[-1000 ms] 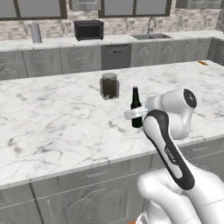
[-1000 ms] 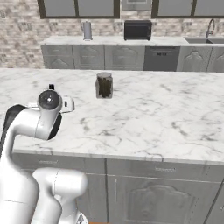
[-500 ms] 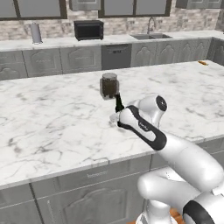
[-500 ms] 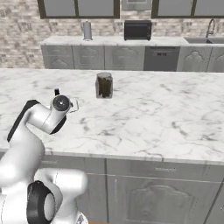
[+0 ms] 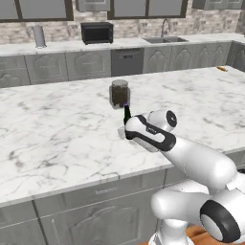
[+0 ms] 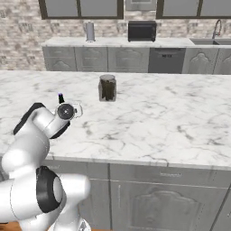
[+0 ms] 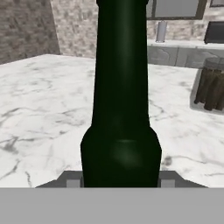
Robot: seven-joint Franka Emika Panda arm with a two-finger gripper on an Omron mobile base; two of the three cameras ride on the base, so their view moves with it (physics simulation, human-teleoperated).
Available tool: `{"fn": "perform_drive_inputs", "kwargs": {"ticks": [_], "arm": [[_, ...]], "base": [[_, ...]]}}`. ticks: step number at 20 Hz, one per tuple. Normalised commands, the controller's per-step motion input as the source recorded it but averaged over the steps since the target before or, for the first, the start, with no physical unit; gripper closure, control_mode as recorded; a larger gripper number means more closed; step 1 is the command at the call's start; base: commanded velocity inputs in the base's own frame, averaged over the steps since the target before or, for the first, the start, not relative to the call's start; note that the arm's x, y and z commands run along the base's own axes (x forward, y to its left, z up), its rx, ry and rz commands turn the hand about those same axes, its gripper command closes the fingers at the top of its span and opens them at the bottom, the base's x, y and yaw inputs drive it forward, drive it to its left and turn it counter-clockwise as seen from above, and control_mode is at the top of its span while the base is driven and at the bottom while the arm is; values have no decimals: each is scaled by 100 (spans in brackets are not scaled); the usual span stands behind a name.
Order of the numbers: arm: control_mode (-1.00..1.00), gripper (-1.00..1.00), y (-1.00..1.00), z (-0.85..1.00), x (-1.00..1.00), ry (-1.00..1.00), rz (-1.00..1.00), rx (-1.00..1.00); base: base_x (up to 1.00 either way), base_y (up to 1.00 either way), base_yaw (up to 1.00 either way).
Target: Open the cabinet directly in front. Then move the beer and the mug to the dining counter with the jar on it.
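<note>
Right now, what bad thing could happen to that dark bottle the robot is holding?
The slim dark glass bottle with a purple cap stands upright in the gripper over the white marble counter. If let go too high, it might topple. Swinging sideways, it might bump the clear glass jar of brown contents nearby.

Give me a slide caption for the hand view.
Gripper holding the dark beer upright over the dining counter, jar beyond.

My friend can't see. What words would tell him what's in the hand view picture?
A dark glass beer bottle stands upright, close up, between the gripper tips. Behind it lies the white marble dining counter, with the jar of brown contents standing at the right.
</note>
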Motion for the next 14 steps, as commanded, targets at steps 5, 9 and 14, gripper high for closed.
{"fn": "perform_drive_inputs", "kwargs": {"ticks": [5, 9, 14], "arm": [[-100, 100, 0, 0, 0, -5, 0, 8], [-100, 100, -4, 0, 0, -10, 0, 6], [-100, 100, 0, 0, 0, -5, 0, 0]], "base": [[0, 0, 0], [0, 0, 0], [0, 0, 0]]}}
